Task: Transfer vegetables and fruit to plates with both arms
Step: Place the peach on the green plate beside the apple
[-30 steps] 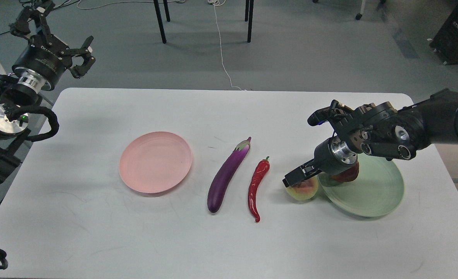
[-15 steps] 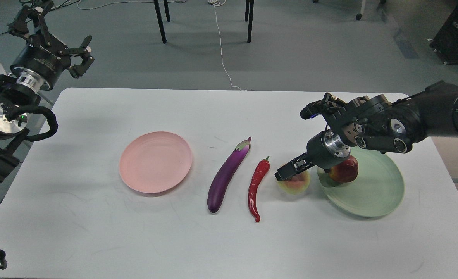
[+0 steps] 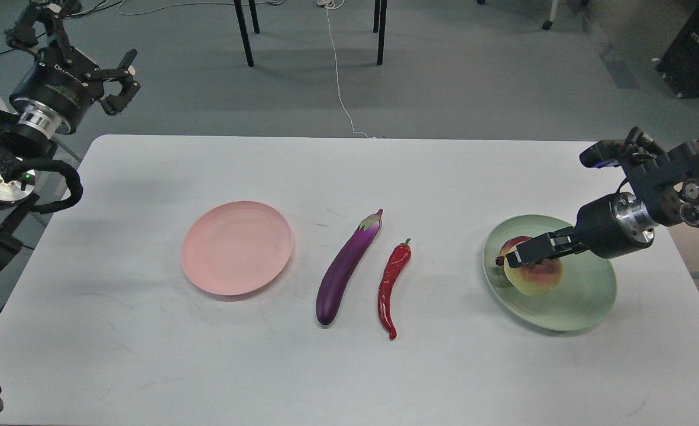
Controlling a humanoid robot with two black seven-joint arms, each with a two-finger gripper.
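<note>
White table (image 3: 148, 367), holding: pale pink plate (image 3: 237, 247), bare, left of centre; pale green plate (image 3: 586, 302) at right, bearing the pomegranate, with the peach (image 3: 536, 279) just in front of it; purple eggplant (image 3: 346, 269) and red chili (image 3: 392, 284) lying side by side between the plates. Right gripper (image 3: 518, 255): low over the green plate, whether gripping the peach or let go I cannot tell; left gripper (image 3: 86, 56): raised off the table's far left corner, fingers spread, empty. Step judged: fruit delivered or nearly so; next, the vegetables want carrying to the pink plate.

White table (image 3: 349, 171), floor cable (image 3: 339, 77)
</note>
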